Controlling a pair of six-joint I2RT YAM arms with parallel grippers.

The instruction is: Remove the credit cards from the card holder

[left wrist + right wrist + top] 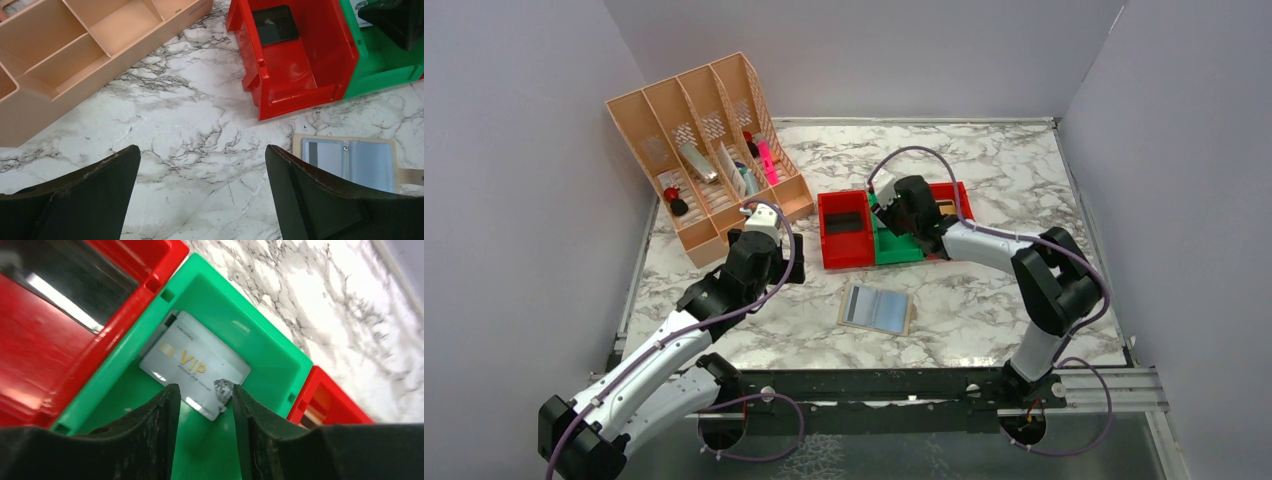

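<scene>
One card holder lies open flat on the bench, blue-grey inside up, near the red bin & green bin. A white VIP card lies in the green bin. The right end effector is over it w/ fingers narrowly apart, prob. not gripping it. The left end effector is spread wide over the bench, left of the card holder.

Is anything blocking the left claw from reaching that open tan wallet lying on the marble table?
Nothing visible. Only bare marble tabletop separates the open left gripper from the tan folding card holder; the red plastic bin sits beyond it, off the path.
</scene>
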